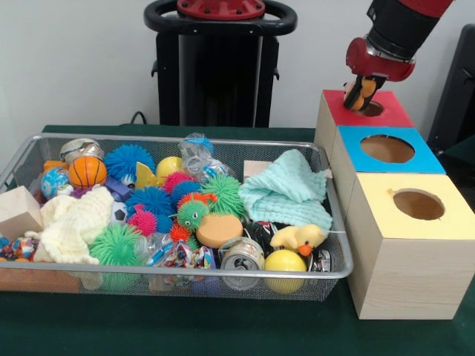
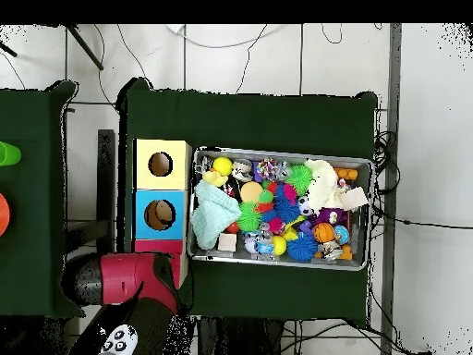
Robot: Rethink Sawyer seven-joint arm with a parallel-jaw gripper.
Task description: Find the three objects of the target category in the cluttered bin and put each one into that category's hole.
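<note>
In the front view a mesh bin (image 1: 338, 222) sits on the surface (image 1: 223, 326), with 3 boxes just beside its right side, in a row from near to far. Each box has 1 hole on top. The claw (image 1: 361, 93) hangs over the farthest box (image 1: 386, 111), at its hole. Inside the bin, a folded cloth (image 1: 286, 189) lies at the right end, a wooden block (image 1: 16, 211) at the left.

No legible text — not on cans, toys or boxes.
</note>
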